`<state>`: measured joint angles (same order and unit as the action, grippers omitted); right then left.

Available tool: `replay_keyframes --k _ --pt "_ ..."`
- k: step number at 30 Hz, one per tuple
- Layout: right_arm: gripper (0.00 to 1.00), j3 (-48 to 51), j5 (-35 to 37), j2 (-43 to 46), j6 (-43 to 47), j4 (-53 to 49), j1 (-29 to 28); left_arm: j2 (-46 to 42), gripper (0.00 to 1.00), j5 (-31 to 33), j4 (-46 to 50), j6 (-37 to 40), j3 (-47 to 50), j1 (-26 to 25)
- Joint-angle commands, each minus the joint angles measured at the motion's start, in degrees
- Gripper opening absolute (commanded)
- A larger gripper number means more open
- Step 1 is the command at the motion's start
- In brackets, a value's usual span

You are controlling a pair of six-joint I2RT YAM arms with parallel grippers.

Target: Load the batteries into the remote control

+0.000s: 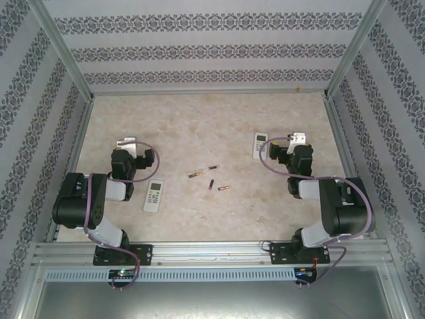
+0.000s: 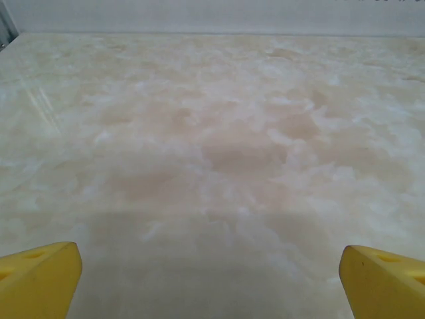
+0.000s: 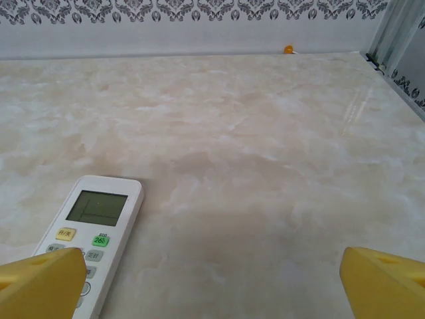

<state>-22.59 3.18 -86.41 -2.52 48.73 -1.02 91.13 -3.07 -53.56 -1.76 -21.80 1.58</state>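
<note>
Yellow-tipped and spread wide, my left gripper [image 2: 212, 269] and right gripper [image 3: 212, 276] hang empty, since the four dark copper-tipped batteries [image 1: 211, 184] lie loose mid-table between them, with the white rectangular remote control [image 3: 93, 229] face-up just left of my right one.

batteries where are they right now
In the top external view the four batteries lie scattered mid-table, between the left remote and the right remote.
</note>
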Motion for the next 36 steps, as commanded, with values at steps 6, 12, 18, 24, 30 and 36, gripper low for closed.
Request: replay_keyframes --k 6,12,18,24,30,36 --pt "0.98 0.4 0.1 0.1 0.9 1.9 -0.4 -0.3 1.0 -1.9 0.5 1.2 -0.7 0.2" --pt "0.98 0.4 0.0 0.1 0.9 1.8 -0.3 -0.3 1.0 -1.9 0.5 1.2 -0.7 0.3" --pt "0.98 0.4 0.0 0.1 0.9 1.9 -0.3 -0.3 1.0 -1.9 0.6 1.2 -0.7 0.3" --pt "0.98 1.6 1.1 3.7 1.5 2.1 -1.1 -3.0 1.0 -6.4 -0.7 3.2 1.0 0.0" --pt "0.98 -1.7 7.1 28.9 -17.9 -26.4 -5.5 -27.7 1.0 -1.7 18.8 -5.6 -0.4 -2.5" --pt "0.98 -16.7 -6.9 29.2 -26.7 -62.7 -16.7 -34.2 0.89 -3.2 57.3 -27.3 -16.8 -13.4"
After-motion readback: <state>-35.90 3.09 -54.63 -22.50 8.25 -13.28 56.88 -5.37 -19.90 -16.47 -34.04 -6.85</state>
